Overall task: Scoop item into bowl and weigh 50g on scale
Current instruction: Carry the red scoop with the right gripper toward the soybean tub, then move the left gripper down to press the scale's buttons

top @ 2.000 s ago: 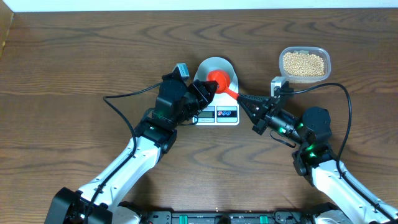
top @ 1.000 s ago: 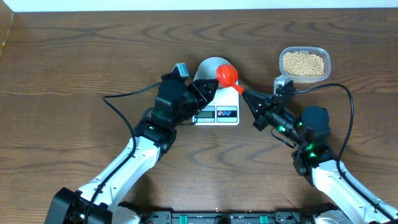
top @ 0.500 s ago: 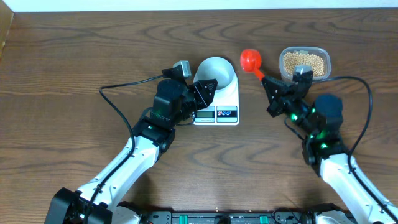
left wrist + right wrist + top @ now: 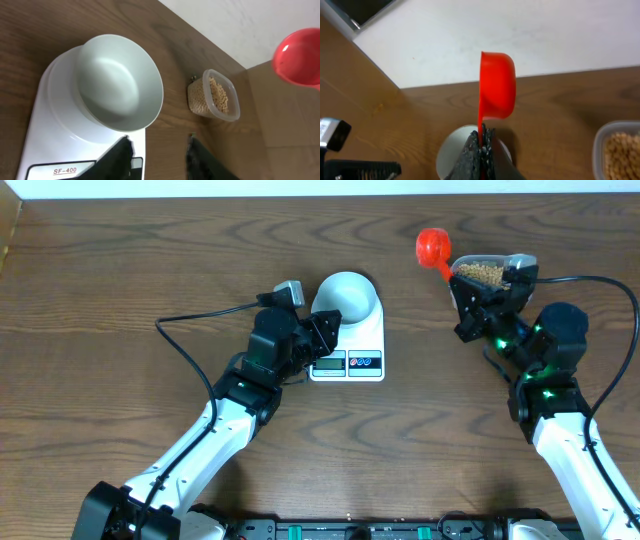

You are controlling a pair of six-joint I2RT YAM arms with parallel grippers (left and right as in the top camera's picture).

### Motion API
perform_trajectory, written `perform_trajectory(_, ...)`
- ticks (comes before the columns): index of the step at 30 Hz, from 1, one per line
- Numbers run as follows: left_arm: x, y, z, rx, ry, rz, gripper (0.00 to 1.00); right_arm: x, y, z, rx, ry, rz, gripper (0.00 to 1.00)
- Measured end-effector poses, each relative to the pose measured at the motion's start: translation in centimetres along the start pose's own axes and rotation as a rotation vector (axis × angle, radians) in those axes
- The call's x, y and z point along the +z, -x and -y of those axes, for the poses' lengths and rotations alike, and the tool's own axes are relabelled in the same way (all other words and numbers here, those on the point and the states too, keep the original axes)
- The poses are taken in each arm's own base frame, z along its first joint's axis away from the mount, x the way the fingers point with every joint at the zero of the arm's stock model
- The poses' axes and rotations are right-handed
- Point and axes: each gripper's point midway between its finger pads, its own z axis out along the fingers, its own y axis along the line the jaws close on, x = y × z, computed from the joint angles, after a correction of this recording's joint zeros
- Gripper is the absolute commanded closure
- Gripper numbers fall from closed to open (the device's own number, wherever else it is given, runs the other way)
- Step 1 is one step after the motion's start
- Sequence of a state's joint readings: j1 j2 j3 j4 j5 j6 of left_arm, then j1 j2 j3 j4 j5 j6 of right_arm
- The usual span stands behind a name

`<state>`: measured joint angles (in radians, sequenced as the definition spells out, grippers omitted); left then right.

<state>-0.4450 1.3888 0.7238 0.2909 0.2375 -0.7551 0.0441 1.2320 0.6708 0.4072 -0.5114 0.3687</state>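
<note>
On the bench (image 4: 120, 300), you are holding your left arm well above the scale (image 4: 365, 340) that carries the empty bowl (image 4: 345, 292), left fingers (image 4: 120, 152) apart and empty. Your right arm is reaching toward the tub (image 4: 525, 260), right fingers (image 4: 475, 155) clamping the scoop (image 4: 432, 246) by its handle, cup on its side, probably lining up to dip into the beans (image 4: 482, 272).

Grained wood table (image 4: 120, 280), glossy plastic scoop (image 4: 431, 246), smooth bowl (image 4: 345, 292), clear plastic tub (image 4: 237, 106)
</note>
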Motion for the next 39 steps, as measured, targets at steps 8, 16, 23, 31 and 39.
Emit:
perform_trajectory(8, 0.0, -0.6, -0.7, 0.0, 0.031, -0.022, 0.34, -0.1, 1.6, 0.6, -0.02, -0.046, 0.071, 0.99)
perform_trajectory(16, -0.3, -2.7, -3.0, -0.021, 0.124, -0.109, 0.41, -0.2, 2.3, 1.1, -0.028, -0.076, 0.104, 0.99)
perform_trajectory(23, -0.3, -2.7, -3.0, 0.048, 0.122, -0.111, 0.93, -0.2, 2.5, 1.3, -0.029, -0.092, 0.113, 0.99)
perform_trajectory(31, -0.3, -2.7, -3.0, 0.103, 0.119, -0.115, 0.93, -0.2, 2.9, 1.2, -0.036, -0.087, 0.127, 0.99)
perform_trajectory(39, -1.1, -1.8, -2.2, 0.201, 0.182, -0.178, 0.93, -0.2, 2.7, 1.2, -0.035, -0.088, 0.123, 0.99)
